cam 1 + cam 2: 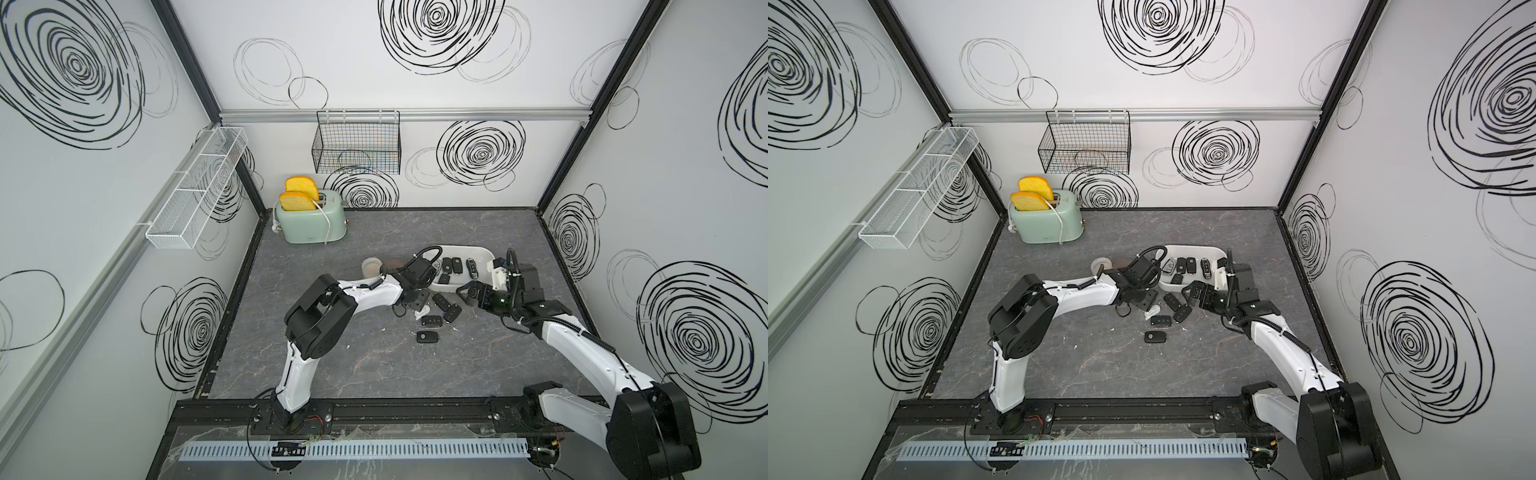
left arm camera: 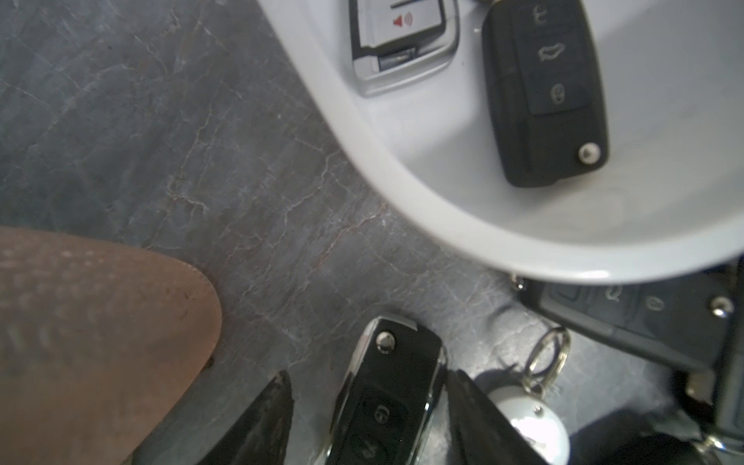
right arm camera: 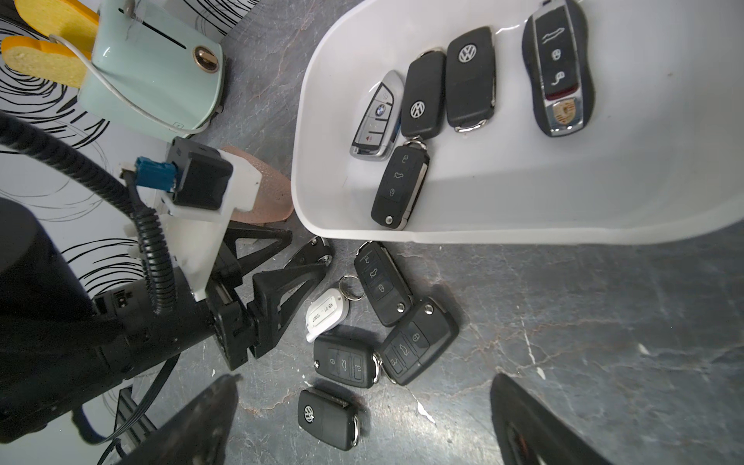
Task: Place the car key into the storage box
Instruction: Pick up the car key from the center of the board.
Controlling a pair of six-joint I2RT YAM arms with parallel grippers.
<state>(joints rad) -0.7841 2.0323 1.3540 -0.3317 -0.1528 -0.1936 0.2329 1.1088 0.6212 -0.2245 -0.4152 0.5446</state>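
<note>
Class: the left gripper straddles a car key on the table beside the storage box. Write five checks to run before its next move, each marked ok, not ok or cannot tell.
1. Car key lies between the fingers of the left gripper: ok.
2. Fingers closed on the key: not ok, a gap shows on one side.
3. White tag clear of the fingers: cannot tell, it lies right beside one.
4. Bare floor left in the storage box: ok.
5. Right gripper open, empty and apart from the left gripper: ok.
</note>
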